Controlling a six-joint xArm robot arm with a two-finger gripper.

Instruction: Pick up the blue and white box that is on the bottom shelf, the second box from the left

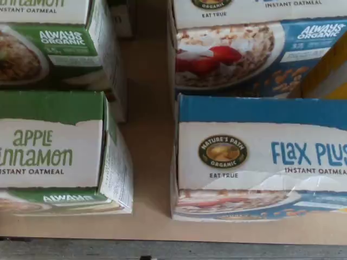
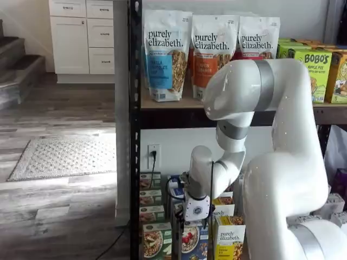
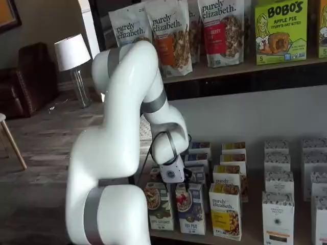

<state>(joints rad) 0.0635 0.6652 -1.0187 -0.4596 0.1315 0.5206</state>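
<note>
End effector [image 3: 176, 179] spread wide and empty above the blue and white box [image 3: 190, 208]; a drift could snag the green box [image 3: 159, 205] alongside.

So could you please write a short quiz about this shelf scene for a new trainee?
1. True or false: the claw hangs above the front blue and white box.
2. Which carton stands beside that box, on the side toward the rack's post? A) green-and-white carton B) a red can
3. Fill in: in the wrist view the blue and white box reads "Flax ____".

Key: 1 true; 2 A; 3 Plus.
</note>
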